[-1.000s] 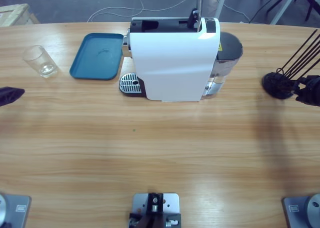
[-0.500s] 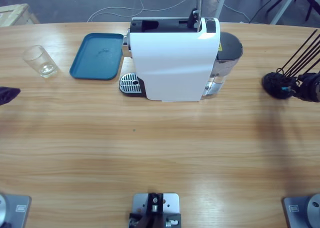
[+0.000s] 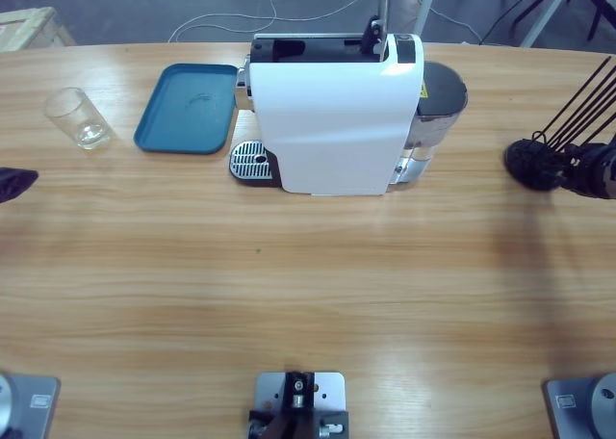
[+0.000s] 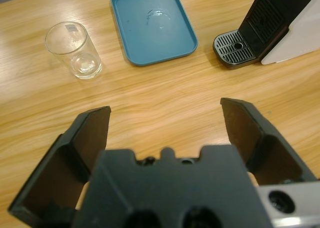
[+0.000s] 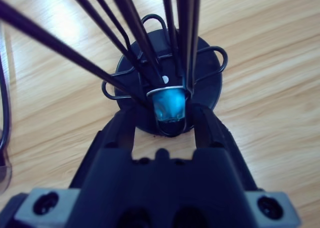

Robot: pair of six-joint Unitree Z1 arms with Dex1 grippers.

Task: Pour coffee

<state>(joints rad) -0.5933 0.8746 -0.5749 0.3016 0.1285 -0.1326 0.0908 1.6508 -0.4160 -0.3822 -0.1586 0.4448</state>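
While right hand [image 5: 165,125] straddles a blue capsule [image 5: 169,107] in its rack [image 5: 150,63], grip unconfirmed, left hand [image 4: 167,125] gapes empty; glass [image 4: 73,50] dry, brewing & pouring all remain.

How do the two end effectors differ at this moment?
The left end effector is wide open over bare table, with nothing between its jaws; the right end effector has its jaws close around a blue capsule in the black wire rack. The left is near the glass, the right far from it. Both are black.
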